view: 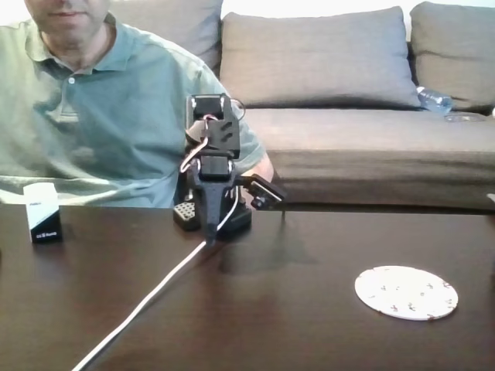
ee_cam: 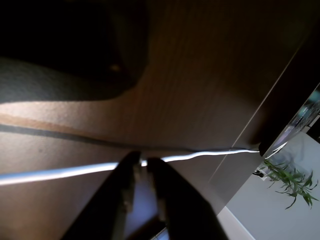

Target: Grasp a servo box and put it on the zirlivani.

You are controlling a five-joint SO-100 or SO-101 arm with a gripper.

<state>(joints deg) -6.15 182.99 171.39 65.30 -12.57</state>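
Dark wooden table (view: 309,247) before a grey sofa (view: 348,93), with a person in a green shirt (view: 100,116) seated behind it. In the fixed view, left to right: the servo box (view: 43,212) upright near the left edge, the folded arm (view: 213,166) at centre with a white cable (view: 147,305) running forward, and the zirlivani (view: 406,292) flat at the right, well apart from the box. In the wrist view the gripper (ee_cam: 144,167) hangs over the cable, its jaws a narrow slit apart and holding nothing.

The small white-and-black cardboard servo box (view: 43,212) carries print too small to read. The dark wooden table (view: 309,247) runs past the fixed view's edges.
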